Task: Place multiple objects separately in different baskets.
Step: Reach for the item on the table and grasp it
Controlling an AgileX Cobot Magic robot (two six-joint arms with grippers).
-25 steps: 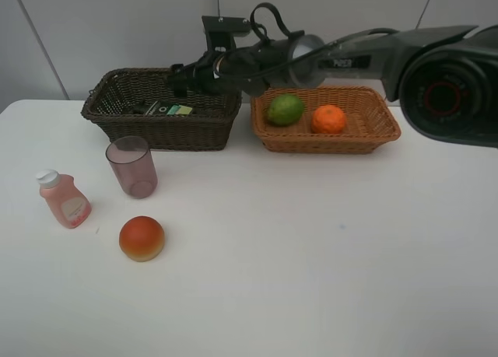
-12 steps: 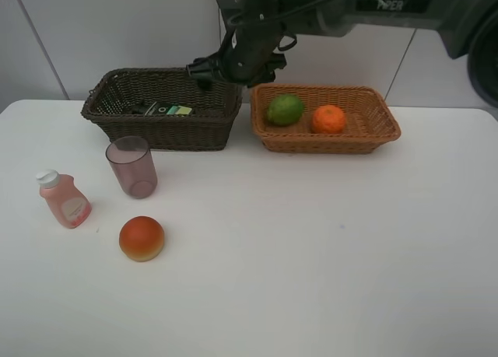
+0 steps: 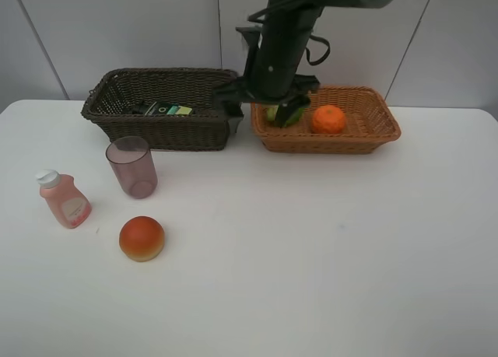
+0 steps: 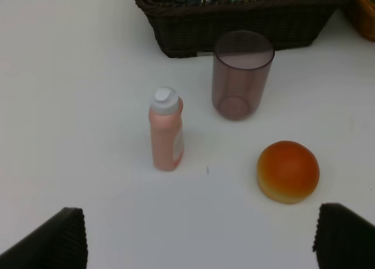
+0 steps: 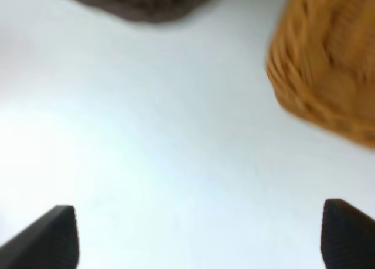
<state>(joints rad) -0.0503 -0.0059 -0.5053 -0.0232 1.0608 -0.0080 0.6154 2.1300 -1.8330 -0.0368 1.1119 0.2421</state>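
Note:
My right gripper (image 3: 263, 113) hangs open and empty over the gap between the two baskets, hiding most of the green lime (image 3: 274, 114). Its wrist view, blurred, shows bare table between the open gripper (image 5: 199, 237) tips, the dark basket (image 5: 140, 2) and the light basket (image 5: 328, 64). The tangerine (image 3: 328, 119) lies in the light basket (image 3: 373, 133). The pump bottle (image 3: 163, 108) lies in the dark basket (image 3: 117, 117). On the table stand the purple cup (image 3: 132, 166) and pink bottle (image 3: 64, 200), with the red-orange fruit (image 3: 142, 238) nearby. My left gripper (image 4: 202, 238) is open, short of the pink bottle (image 4: 166, 131), cup (image 4: 241, 75) and fruit (image 4: 288, 171).
The white table (image 3: 327, 248) ends at a pale wall behind the baskets. The right arm (image 3: 284, 30) comes down from above between the baskets. In the left wrist view, the dark basket (image 4: 234, 23) sits just behind the cup.
The right arm has swung from over the dark basket to the right and down, now standing upright between the baskets in front of the lime. The objects have not moved.

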